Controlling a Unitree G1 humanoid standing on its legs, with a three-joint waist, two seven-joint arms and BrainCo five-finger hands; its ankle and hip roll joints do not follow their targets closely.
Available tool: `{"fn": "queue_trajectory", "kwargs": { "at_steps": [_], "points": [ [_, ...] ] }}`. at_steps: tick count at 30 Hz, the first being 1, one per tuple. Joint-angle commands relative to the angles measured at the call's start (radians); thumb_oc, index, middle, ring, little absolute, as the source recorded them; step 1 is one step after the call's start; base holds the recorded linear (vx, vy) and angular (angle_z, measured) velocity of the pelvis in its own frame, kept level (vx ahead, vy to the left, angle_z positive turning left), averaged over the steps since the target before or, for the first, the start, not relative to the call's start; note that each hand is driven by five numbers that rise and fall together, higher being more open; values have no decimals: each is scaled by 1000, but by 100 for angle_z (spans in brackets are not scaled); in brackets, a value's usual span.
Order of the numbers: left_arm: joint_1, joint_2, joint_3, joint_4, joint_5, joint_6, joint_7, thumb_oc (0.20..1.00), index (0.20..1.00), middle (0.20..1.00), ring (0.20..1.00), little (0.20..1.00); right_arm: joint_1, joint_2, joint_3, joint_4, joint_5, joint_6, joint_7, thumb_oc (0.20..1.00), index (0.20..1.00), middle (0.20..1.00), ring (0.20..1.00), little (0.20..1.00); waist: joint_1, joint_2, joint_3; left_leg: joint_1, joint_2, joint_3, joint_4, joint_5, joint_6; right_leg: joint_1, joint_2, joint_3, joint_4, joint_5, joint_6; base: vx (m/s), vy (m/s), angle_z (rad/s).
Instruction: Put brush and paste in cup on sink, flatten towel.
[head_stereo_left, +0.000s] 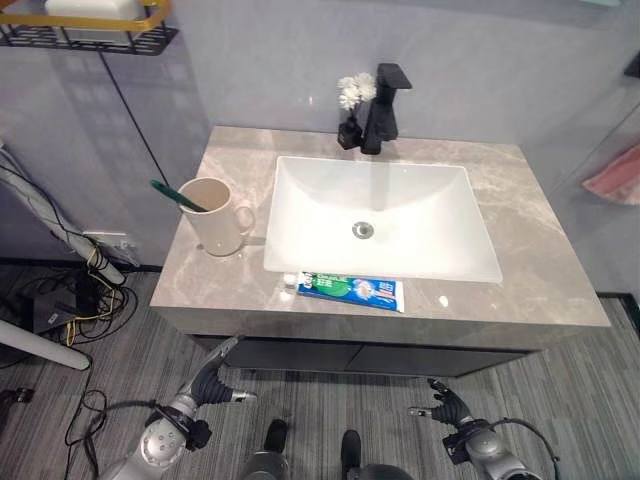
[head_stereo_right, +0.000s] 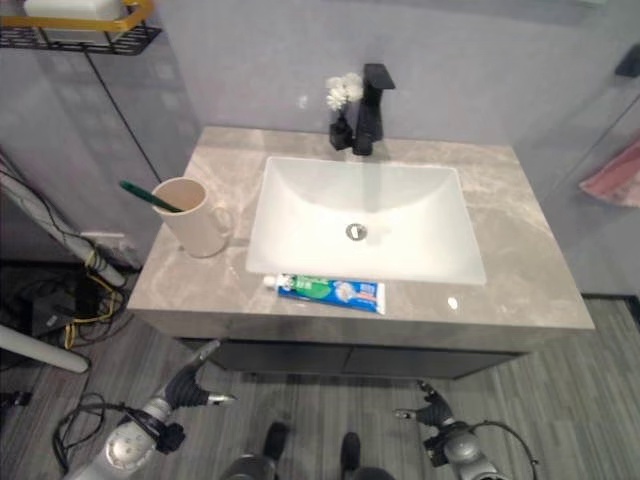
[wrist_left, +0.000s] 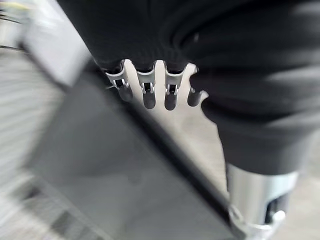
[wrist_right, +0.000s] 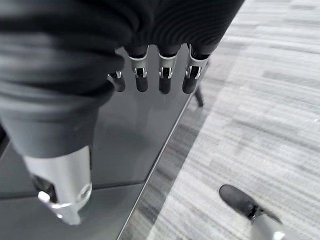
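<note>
A grey marble vanity counter (head_stereo_left: 520, 250) with a white rectangular sink basin (head_stereo_left: 385, 215) set into it stands against a pale wall, seen from above. Far to the left of the basin, high on the wall, hangs a black wire shelf (head_stereo_left: 90, 35) with a yellow rim. On the counter just left of the basin stands a cream mug (head_stereo_left: 215, 215), upright, its handle turned toward the basin; a green toothbrush (head_stereo_left: 175, 195) leans inside it, the handle sticking out over the rim away from the basin. Below the counter's front edge, left of the basin, the left hand (head_stereo_left: 215, 380) hangs in the air over the grey striped floor (head_stereo_left: 560, 380), fingers straight and loosely spread, holding nothing. On the counter strip in front of the basin lies a blue and white toothpaste tube (head_stereo_left: 350, 290), flat, its cap end pointing toward the mug. Behind the basin, at the wall, stands a black faucet (head_stereo_left: 383, 105), and touching its left side is a small black vase of white flowers (head_stereo_left: 352, 100). Below the counter, right of the basin's middle, the right hand (head_stereo_left: 445, 405) hangs with fingers straight and relaxed, empty. Far right of the basin, a pink towel (head_stereo_left: 615, 175) hangs at the wall.
</note>
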Motion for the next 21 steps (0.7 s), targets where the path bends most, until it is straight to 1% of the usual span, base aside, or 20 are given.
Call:
{"fn": "queue_trajectory", "kwargs": {
  "at_steps": [1, 2, 3, 4, 5, 6, 7, 8, 10, 12, 13, 14, 16, 17, 18, 19, 21],
  "points": [
    [77, 101, 238, -358, -7, 108, -262, 1000, 1000, 1000, 1000, 1000, -45, 6, -46, 92, 45, 22, 30, 1000, 1000, 1000, 1000, 1000, 11, 18, -44, 10, 5, -1, 29, -54, 22, -56, -43, -26, 76, -45, 56, 50, 2, 6],
    [85, 102, 246, -365, -9, 113, -266, 1000, 1000, 1000, 1000, 1000, -45, 7, -43, 93, 45, 22, 30, 1000, 1000, 1000, 1000, 1000, 9, 19, -46, 16, 8, -1, 25, -61, 21, -50, -41, -26, 74, -51, 57, 48, 7, 9],
    [106, 115, 275, -425, -44, 121, -310, 1000, 1000, 1000, 1000, 1000, -47, 14, -43, 101, 31, 23, 20, 1000, 1000, 1000, 1000, 1000, 9, 23, -50, 21, 8, -2, 18, -60, 22, -48, -40, -26, 73, -51, 56, 60, 20, 16],
    [95, 144, 271, -514, -188, 138, -389, 1000, 1000, 1000, 1000, 1000, -48, 25, -34, 125, 3, 31, 15, 1000, 1000, 1000, 1000, 1000, 4, 31, -60, 36, 10, 1, 3, -58, 24, -40, -40, -23, 69, -48, 58, 40, 36, 12],
    [58, 172, 265, -561, -269, 149, -401, 1000, 1000, 1000, 1000, 1000, -48, 32, -28, 137, -1, 32, 15, 1000, 1000, 1000, 1000, 1000, 1, 33, -63, 47, 11, 3, -9, -55, 24, -34, -40, -23, 65, -46, 58, 56, 38, 10],
    [-8, 234, 257, -619, -356, 158, -400, 1000, 1000, 1000, 1000, 1000, -50, 37, -11, 137, -12, 34, 5, 1000, 1000, 1000, 1000, 1000, -4, 35, -71, 57, 12, 0, -25, -50, 24, -30, -40, -23, 62, -43, 58, 32, 20, 1],
    [-10, 236, 256, -620, -357, 160, -400, 1000, 1000, 1000, 1000, 1000, -50, 38, -12, 137, -12, 34, 5, 1000, 1000, 1000, 1000, 1000, -3, 34, -70, 58, 12, 0, -26, -50, 24, -29, -40, -23, 62, -43, 58, 21, 16, 3],
    [-55, 271, 253, -657, -418, 151, -388, 1000, 1000, 1000, 1000, 1000, -46, 41, -5, 137, -15, 32, 3, 1000, 1000, 1000, 1000, 1000, -6, 35, -74, 59, 11, -2, -31, -48, 23, -30, -41, -24, 61, -40, 58, 6, 11, 7],
    [-111, 311, 253, -700, -495, 120, -348, 1000, 1000, 1000, 1000, 1000, -35, 46, 1, 131, -11, 30, -6, 1000, 1000, 1000, 1000, 1000, -11, 35, -77, 59, 10, -4, -39, -44, 22, -32, -44, -25, 60, -35, 60, 1, 17, 6],
    [-147, 319, 231, -694, -524, 93, -311, 1000, 1000, 1000, 1000, 1000, -23, 49, 1, 123, -6, 25, -13, 1000, 1000, 1000, 1000, 1000, -14, 33, -75, 56, 9, 0, -39, -45, 21, -38, -46, -22, 62, -31, 61, -5, 18, -2],
    [-215, 330, 218, -672, -442, 58, -255, 1000, 1000, 1000, 1000, 1000, -8, 47, 1, 110, 3, 19, -21, 1000, 1000, 1000, 1000, 1000, -23, 31, -73, 49, 6, 5, -39, -47, 21, -45, -47, -16, 58, -26, 63, -7, 45, -5],
    [-240, 327, 195, -652, -420, 63, -256, 1000, 1000, 1000, 1000, 1000, -3, 45, 0, 106, 4, 17, -22, 1000, 1000, 1000, 1000, 1000, -28, 31, -71, 45, 5, 6, -39, -49, 22, -50, -47, -13, 54, -24, 65, -7, 59, -7],
    [-296, 281, 133, -583, -374, 59, -250, 1000, 1000, 1000, 1000, 1000, 13, 40, -3, 91, 6, 12, -21, 1000, 1000, 1000, 1000, 1000, -35, 31, -71, 34, 2, 18, -39, -51, 22, -59, -49, 0, 41, -14, 70, -4, 47, -24],
    [-308, 262, 119, -551, -347, 57, -246, 1000, 1000, 1000, 1000, 1000, 17, 38, -1, 81, 6, 12, -21, 1000, 1000, 1000, 1000, 1000, -39, 32, -69, 30, 1, 22, -39, -52, 23, -64, -50, 5, 36, -11, 70, -15, 43, -26],
    [-328, 228, 89, -484, -291, 50, -231, 1000, 1000, 1000, 1000, 1000, 21, 37, 1, 67, 5, 12, -21, 1000, 1000, 1000, 1000, 1000, -46, 30, -67, 24, -1, 29, -39, -53, 24, -71, -51, 13, 30, -5, 73, -41, 59, -10],
    [-345, 162, 55, -407, -243, 46, -218, 1000, 1000, 1000, 1000, 1000, 25, 33, 5, 50, 0, 10, -19, 1000, 1000, 1000, 1000, 1000, -57, 28, -63, 10, -3, 39, -39, -52, 25, -85, -53, 24, 18, 4, 75, -49, 54, -11],
    [-365, 114, 35, -328, -171, 35, -190, 1000, 1000, 1000, 1000, 1000, 35, 25, 6, 38, -4, 7, -15, 1000, 1000, 1000, 1000, 1000, -61, 29, -65, -4, -6, 48, -39, -53, 27, -98, -54, 36, 7, 11, 76, -29, 49, -26]
  ]
}}
